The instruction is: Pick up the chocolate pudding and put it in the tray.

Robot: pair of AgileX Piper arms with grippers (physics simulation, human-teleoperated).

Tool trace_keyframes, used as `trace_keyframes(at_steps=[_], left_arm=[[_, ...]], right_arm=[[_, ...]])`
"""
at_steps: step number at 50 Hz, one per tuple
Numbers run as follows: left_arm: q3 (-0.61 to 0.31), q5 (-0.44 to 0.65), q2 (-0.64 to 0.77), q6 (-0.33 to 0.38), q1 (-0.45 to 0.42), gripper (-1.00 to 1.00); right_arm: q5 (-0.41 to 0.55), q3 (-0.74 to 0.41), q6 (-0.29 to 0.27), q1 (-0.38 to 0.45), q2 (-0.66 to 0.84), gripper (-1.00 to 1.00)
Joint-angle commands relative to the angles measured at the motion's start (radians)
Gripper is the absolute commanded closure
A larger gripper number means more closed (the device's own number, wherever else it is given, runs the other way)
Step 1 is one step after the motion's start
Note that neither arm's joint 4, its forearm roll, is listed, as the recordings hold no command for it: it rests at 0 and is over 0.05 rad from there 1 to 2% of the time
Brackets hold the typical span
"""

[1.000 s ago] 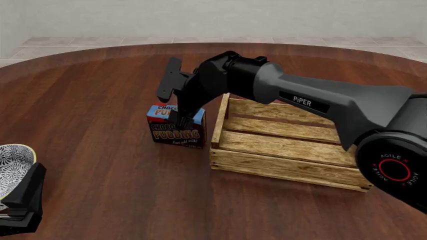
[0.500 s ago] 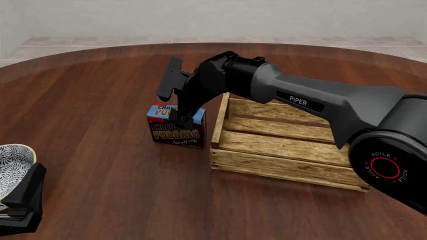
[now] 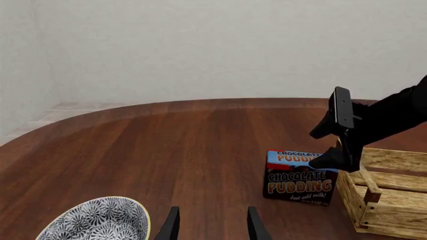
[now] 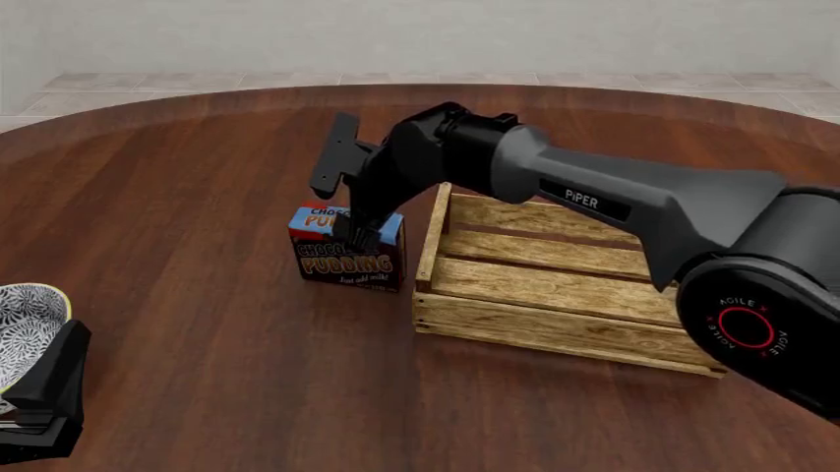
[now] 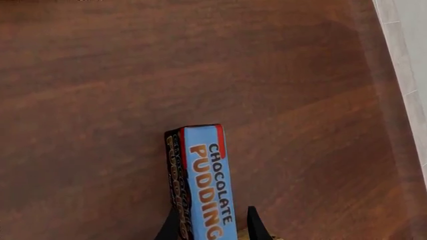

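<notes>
Beside the tray [image 4: 565, 295], right claw [image 4: 361, 234] open around the chocolate pudding [image 4: 344, 258] (carton upright, on table).

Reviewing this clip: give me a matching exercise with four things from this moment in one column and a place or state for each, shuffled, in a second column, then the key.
1. chocolate pudding
2. tray
3. patterned bowl
4. right gripper

A. at the table's near left edge
B. fingers either side of the carton's top
C. upright on the table, left of the crate
D. nothing in it, right of the carton

Pairs: 1-C, 2-D, 3-A, 4-B
</notes>
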Motion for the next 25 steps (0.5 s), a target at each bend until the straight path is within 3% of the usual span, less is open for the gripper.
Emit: trace_keyframes(at_steps=[1, 25], left_arm=[[0.0, 0.0, 0.0, 0.0, 0.0, -1.0], [0.0, 0.0, 0.0, 0.0, 0.0, -1.0]], right_arm=[[-0.006, 0.003, 0.006, -0.001, 0.002, -1.0], [-0.026, 0.014, 0.023, 0.004, 0.018, -1.0]])
